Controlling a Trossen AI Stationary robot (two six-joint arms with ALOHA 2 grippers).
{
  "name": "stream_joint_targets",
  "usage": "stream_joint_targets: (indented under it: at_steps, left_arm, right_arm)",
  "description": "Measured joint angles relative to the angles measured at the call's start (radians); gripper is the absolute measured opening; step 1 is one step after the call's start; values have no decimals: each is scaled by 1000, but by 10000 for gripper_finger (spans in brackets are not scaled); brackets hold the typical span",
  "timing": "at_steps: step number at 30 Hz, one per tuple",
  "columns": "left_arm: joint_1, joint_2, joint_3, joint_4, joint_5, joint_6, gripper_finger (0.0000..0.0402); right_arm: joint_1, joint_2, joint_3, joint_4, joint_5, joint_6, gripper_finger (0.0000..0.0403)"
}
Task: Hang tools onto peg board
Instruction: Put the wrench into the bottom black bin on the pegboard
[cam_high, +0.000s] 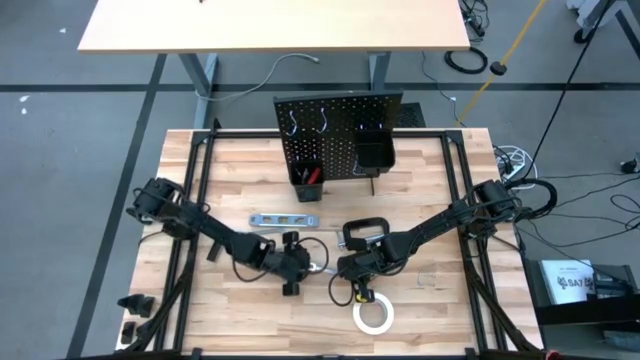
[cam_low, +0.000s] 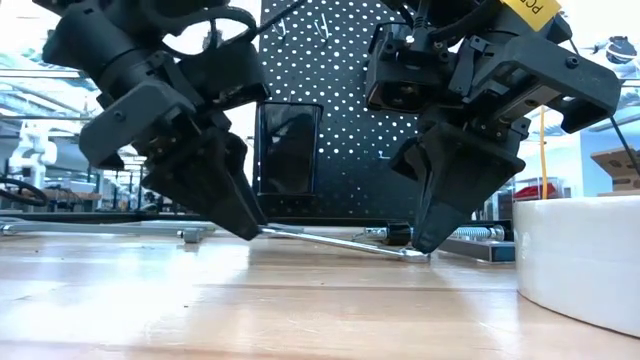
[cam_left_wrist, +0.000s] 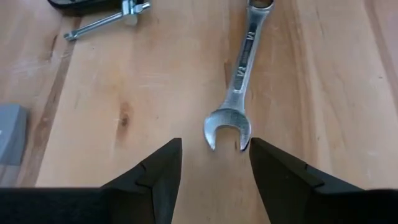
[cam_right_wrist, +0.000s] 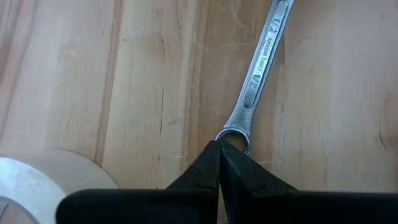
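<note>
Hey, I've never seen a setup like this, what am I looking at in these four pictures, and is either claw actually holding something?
Two dark robot arms work at a wooden table. One picture looks straight down from above, one looks level across the tabletop, and the other two come from cameras on each arm's wrist.

At the back stands a black peg board with hooks and small bins. On the table lie a silver level, a black C-clamp, a white tape roll and a wrench.

The left gripper is open, its fingers either side of the wrench's open-jawed end. The right gripper is shut, its tip at the wrench's ring end. In the level view the wrench looks tilted, its far end raised, but whether either gripper truly holds it I cannot tell.
</note>
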Motion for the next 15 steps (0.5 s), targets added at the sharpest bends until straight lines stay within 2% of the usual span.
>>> stream_joint_targets:
  at_steps: [6,11,15]
  left_arm:
    - [21,0,7,54,102,71,193]
    - [44,12,69,11,107,132,193]
    - [78,78,157,-106,181,126,193]
  right_arm:
    - [-2,0,0,13,0,-15,0]
    - [-13,0,0,36,-27,-19,0]
    - [-18,0,0,37,-29,-19,0]
